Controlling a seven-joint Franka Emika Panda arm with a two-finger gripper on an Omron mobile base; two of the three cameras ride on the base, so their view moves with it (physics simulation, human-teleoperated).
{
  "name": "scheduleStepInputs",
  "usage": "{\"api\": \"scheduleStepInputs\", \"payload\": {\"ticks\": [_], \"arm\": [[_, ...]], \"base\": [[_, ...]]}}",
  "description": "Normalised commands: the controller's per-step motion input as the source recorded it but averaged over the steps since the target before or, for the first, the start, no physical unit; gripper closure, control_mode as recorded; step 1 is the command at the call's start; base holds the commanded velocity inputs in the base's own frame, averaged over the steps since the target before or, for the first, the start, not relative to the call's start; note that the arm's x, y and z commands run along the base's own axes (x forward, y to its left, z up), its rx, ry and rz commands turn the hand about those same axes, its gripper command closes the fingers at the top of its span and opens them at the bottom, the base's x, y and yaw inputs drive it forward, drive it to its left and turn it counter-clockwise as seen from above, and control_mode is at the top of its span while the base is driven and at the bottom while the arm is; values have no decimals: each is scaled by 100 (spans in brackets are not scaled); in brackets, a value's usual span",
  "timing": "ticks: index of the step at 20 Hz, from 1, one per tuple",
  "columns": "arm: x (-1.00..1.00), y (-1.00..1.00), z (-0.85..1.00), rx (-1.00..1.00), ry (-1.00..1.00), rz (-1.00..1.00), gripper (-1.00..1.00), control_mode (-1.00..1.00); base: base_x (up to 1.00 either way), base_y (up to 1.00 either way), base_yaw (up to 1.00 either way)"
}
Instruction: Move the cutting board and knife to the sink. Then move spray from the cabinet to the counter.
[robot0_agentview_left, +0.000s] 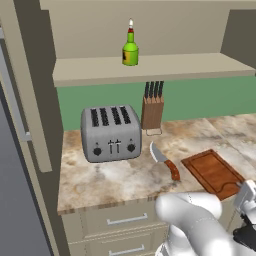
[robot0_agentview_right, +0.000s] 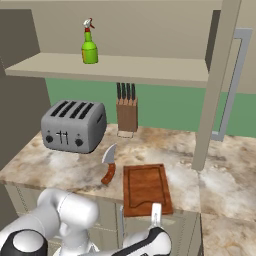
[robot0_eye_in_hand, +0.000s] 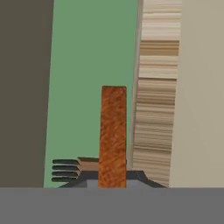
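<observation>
**Ana:** Right at the lens in the left base view, the white arm bends low off the tabletop's front edge, and its pincer meets the near end of the cutting board. Knife just left of the board, apart from it.

**Ben:** And behind?

**Ana:** One toaster, four slots, one knife block, and one spray upright on the cabinet shelf.

**Ben:** Right base view now. Board held just above the tabletop, its near edge overhanging the front, and the pincer comes up at that edge from below. Knife beside the board's left side, blade pointing back towards the knife block. Long grey handle on the open cabinet door.

**Ana:** Sink?

**Ben:** Can't place it from here.

**Ana:** Hand view (rolled sideways, mind): the board rises edge-on as a reddish strip between the dark fingertips, jaws closed tight on it. Four black knife handles poke out at the left.

**Ben:** So the grip's on. My read: lift that edge gently and keep the board level, because pinched at one end it'll want to swing. Raise it clear before swinging, so it doesn't nudge the knife.

**Ana:** Tally: one board, one loose knife, one spray.
</observation>
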Motion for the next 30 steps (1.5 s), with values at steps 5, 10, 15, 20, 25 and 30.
{"api": "scheduleStepInputs", "payload": {"ticks": [5, 10, 15, 20, 25, 30], "arm": [[-25, 2, 53, 1, -10, 0, 100, -100], [-19, 12, 56, 0, -5, 0, 100, -100], [-11, 15, 53, 0, 5, 0, 100, -100], [-7, 17, 53, 0, 12, 0, 100, -100], [-8, 18, 57, 0, 10, 0, 100, -100], [-14, 23, 57, 2, 14, 1, 100, -100]], "base": [[0, 0, 0], [0, 0, 0], [0, 0, 0], [0, 0, 0], [0, 0, 0], [0, 0, 0]]}}
